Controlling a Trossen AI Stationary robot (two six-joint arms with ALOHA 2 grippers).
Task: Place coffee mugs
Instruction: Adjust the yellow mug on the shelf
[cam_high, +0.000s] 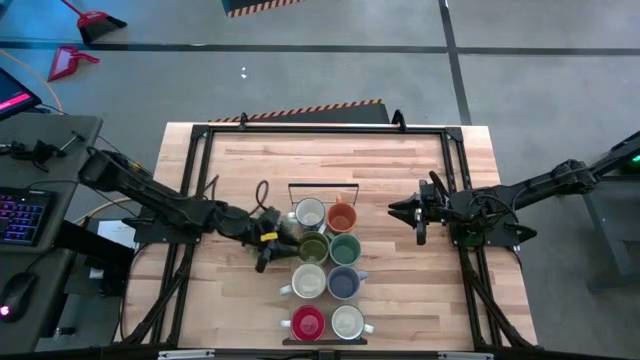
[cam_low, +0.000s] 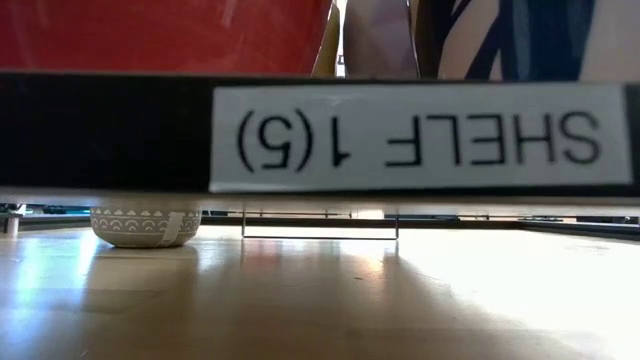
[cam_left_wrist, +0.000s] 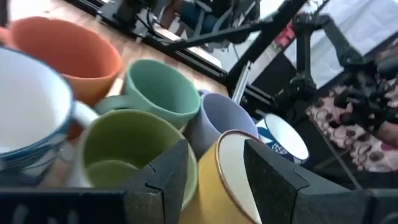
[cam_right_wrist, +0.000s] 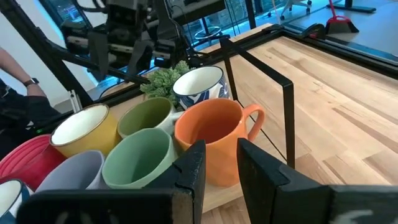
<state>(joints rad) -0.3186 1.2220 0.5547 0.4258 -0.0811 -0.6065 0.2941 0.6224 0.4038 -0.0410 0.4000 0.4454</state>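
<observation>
Handling as rigid, glossy, chip-prone ceramic mugs (cam_high: 326, 265) packed rim to rim — probably needing a rim-wall pinch. Left pincer (cam_left_wrist: 214, 177) open beside the olive-green mug, not clamped; right pincer (cam_right_wrist: 221, 163) hovering parted, holding nothing.

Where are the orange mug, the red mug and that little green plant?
orange mug (cam_right_wrist: 208, 138): right wrist view, on its outer side wall.
red mug (cam_high: 307, 323): high view, on its inside.
green plant (cam_right_wrist: 163, 81): right wrist view, on its leaves, behind the mugs.

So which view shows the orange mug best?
The right wrist view: the orange mug sits close and whole, handle included. The high view shows its top only, the left wrist view part of it, the low view nothing.
</observation>
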